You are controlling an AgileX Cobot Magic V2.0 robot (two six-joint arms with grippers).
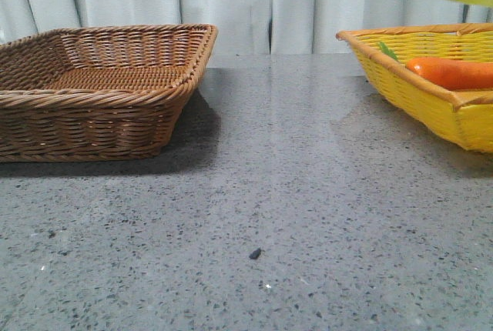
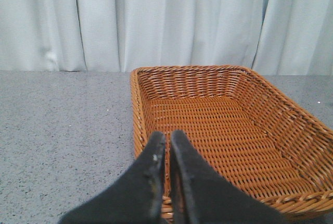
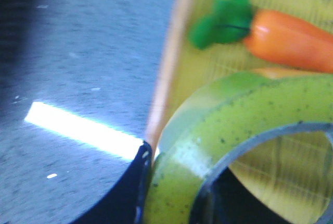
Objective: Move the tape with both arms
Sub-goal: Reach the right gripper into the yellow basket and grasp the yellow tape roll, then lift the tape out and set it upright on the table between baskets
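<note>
**Two baskets, one tape roll, one carrot**

One small dark speck lies alone on the near part of the grey speckled table, roughly at its middle. Farther back stand two baskets, well apart: one brown wicker basket on the left and one yellow basket on the right, cut off by the picture's right edge. One orange carrot with a green top lies inside the yellow basket.

One roll of tape is held up in the air above the yellow basket, at the table's right side; in the front view only its yellow lower edge shows in the top right corner. The right wrist view shows the roll close up, glossy and yellow-green, with the carrot and the basket's rim below it. The right gripper has one dark finger against the outside of the roll and another dark part inside its ring, so it pinches the roll's wall.

The left gripper is held nearly level in front of the brown basket, its two dark fingers pressed nearly together with nothing between them.

White curtains hang behind the table.
</note>
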